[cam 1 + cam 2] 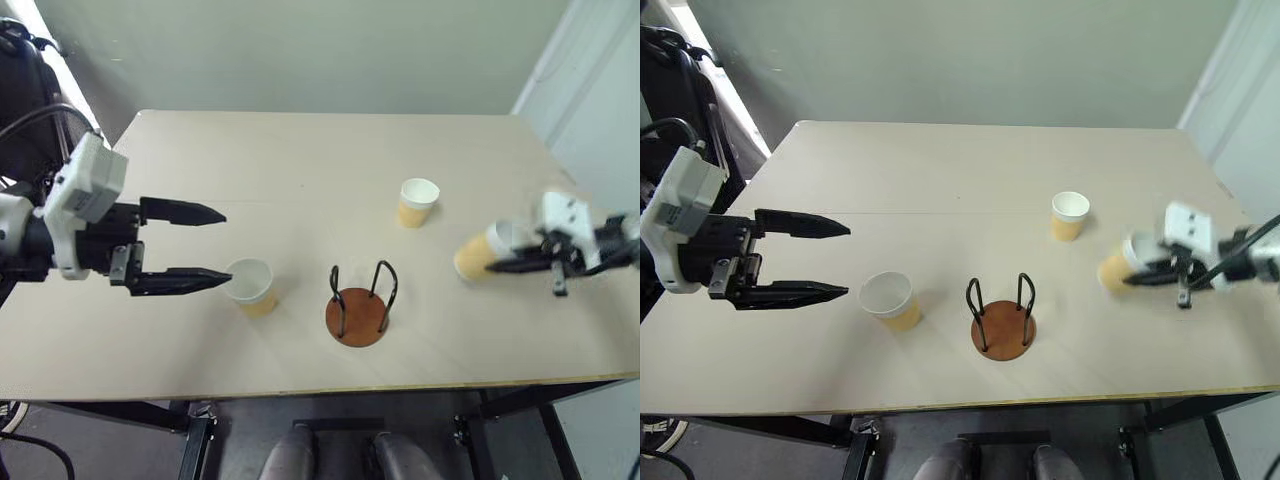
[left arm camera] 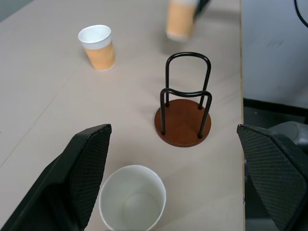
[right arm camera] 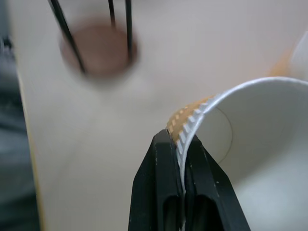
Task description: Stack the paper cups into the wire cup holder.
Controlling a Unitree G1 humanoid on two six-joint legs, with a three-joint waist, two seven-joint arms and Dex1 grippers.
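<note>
The wire cup holder (image 1: 358, 307) stands near the table's front edge, its brown disc base bare between the black loops. One paper cup (image 1: 251, 285) stands upright to its left, just off the tips of my open left gripper (image 1: 207, 247). A second paper cup (image 1: 417, 201) stands upright farther back. My right gripper (image 1: 510, 262) is shut on the rim of a third paper cup (image 1: 478, 252), which hangs tilted above the table to the holder's right. The right wrist view shows the fingers (image 3: 166, 187) pinching that cup's wall (image 3: 250, 125).
The beige table (image 1: 300, 160) ends close in front of the holder and just right of the right arm. A dark bag or chair (image 1: 25, 90) sits off the table's left side. A pale wall runs behind.
</note>
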